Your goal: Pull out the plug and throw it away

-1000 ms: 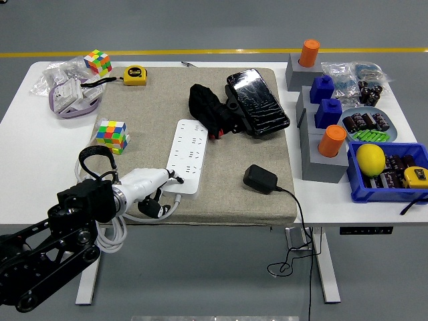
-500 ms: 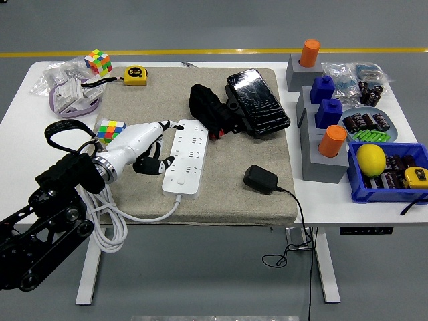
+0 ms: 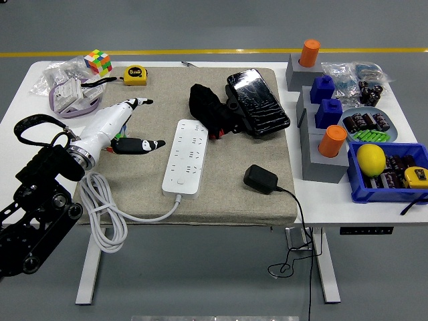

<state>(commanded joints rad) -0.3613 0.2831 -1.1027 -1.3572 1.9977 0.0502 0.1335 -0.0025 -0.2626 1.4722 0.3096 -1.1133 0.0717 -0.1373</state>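
The black plug (image 3: 260,178) lies on the grey mat (image 3: 221,194), just right of the white power strip (image 3: 185,156), while the left hand (image 3: 120,127) hovers with fingers spread, holding nothing, and the blue bin (image 3: 354,179) holds a lemon (image 3: 370,160).

One high head view overlooks the table (image 3: 348,200).

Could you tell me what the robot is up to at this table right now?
The left hand hovers with spread fingers over the grey mat, left of the white power strip, holding nothing. The black plug adapter lies unplugged on the mat to the strip's right, its cable trailing off the table's near edge. The right arm is out of view.
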